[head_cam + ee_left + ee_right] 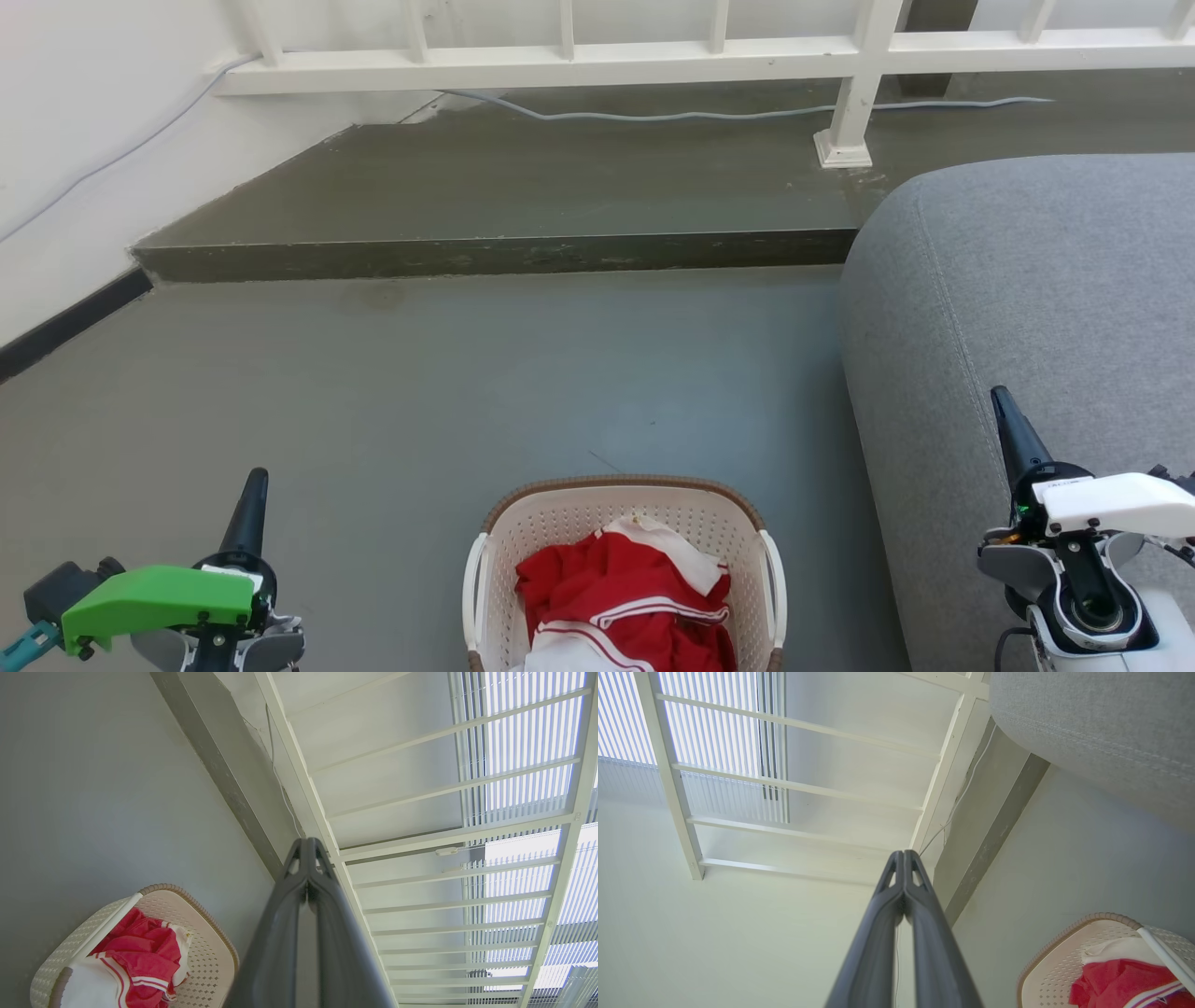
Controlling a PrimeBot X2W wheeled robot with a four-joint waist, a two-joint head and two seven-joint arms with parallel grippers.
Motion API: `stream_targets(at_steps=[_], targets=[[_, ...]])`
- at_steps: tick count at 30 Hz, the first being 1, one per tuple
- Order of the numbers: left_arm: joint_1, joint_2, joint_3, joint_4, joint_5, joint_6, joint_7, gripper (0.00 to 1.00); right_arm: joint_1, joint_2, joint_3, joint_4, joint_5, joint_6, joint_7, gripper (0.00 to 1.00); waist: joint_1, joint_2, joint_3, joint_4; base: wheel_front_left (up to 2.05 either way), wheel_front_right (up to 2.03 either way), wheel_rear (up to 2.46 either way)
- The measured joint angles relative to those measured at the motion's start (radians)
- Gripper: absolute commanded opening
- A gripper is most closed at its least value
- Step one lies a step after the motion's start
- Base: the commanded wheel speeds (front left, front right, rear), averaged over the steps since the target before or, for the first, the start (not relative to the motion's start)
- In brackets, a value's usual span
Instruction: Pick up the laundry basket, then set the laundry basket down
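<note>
The laundry basket [560, 523], cream-white and perforated with a brown woven-look rim and white side handles, stands on the grey floor at the bottom centre of the head view, holding red and white cloth. It also sits at the lower left for the left wrist [205, 947] and at the lower right for the right wrist [1050, 970]. My left gripper [252, 490] is shut and empty, well left of the basket; in its own view [307, 844] the fingertips meet. My right gripper [1006, 411] is shut and empty to the basket's right, in front of the sofa, its fingertips touching in the right wrist view [903, 856].
A grey sofa [1046, 308] fills the right side. A raised dark step [504, 252] crosses the floor ahead, with a white railing [653, 61] and a loose cable [672, 116] behind it. A white wall [65, 187] runs along the left. Bare grey floor lies ahead of the basket.
</note>
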Motion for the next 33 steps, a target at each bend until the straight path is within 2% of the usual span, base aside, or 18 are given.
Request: stream_targets(at_steps=[21,33], targets=[[-0.018,-0.002,0.049,0.000,-0.239,-0.008,0.070,0.00,-0.002,0.020,-0.087,0.000,0.245,0.028,0.066,0.00,0.0000,0.0000,-0.003,0.006,0.00,0.00,0.00],[-0.018,-0.003,0.054,0.000,-0.247,-0.008,0.070,0.00,-0.002,0.024,-0.091,0.000,0.251,0.030,0.066,0.00,0.0000,0.0000,-0.003,0.006,0.00,0.00,0.00]])
